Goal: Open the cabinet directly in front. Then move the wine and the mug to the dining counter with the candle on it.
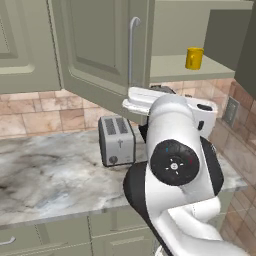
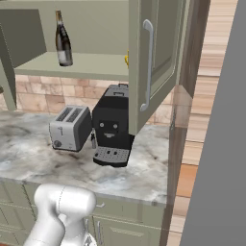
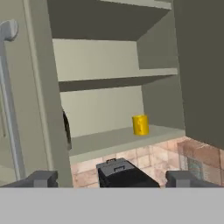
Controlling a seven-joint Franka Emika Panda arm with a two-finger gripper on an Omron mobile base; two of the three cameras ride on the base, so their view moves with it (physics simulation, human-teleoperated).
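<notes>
The cabinet (image 3: 109, 105) stands open, the mug (image 3: 140, 125) and wine (image 2: 63, 41) apart on its lowest shelf. The jaws (image 3: 111, 178) are released, empty, facing it above the coffee machine (image 2: 113, 127) on the bench (image 2: 72, 166).

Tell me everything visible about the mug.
The mug is small, yellow-orange and glossy, a plain cylinder with a handle visible from the left. It stands upright on the lower shelf of the open cabinet, toward the right side, touching only the shelf. In the hand view it sits ahead of the open jaws, above the black coffee machine. Nothing holds it.
</notes>
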